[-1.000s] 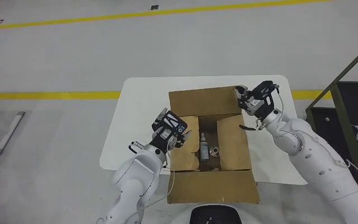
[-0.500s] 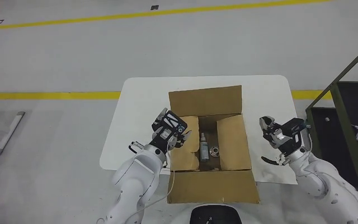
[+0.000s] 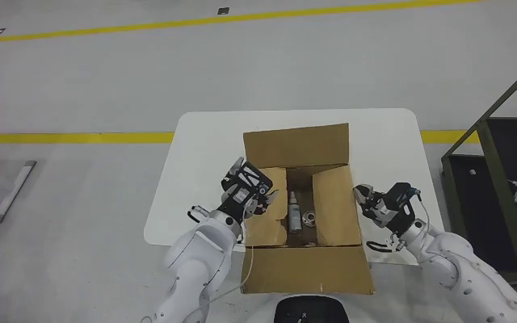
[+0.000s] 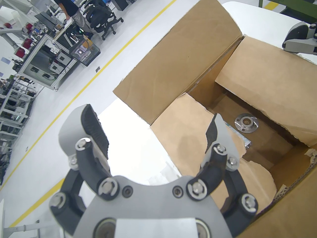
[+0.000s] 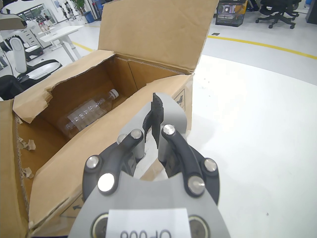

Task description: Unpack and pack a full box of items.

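- On the white table [image 3: 202, 153], the cardboard box [image 3: 299, 145] sits open, side flaps hiding part of the clear bottle [image 5: 86, 115] and metal flange [image 4: 246, 123] inside.
- Left gripper [image 4: 151, 115]: spread wide, empty.
- Right gripper [image 5: 154, 111]: pinched together, empty.

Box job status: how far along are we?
Done: box flaps open. In hand: nothing; left claw open at the box's left side, right claw shut at its right. Left: bottle and flange lie inside, not yet unpacked; repacking after.
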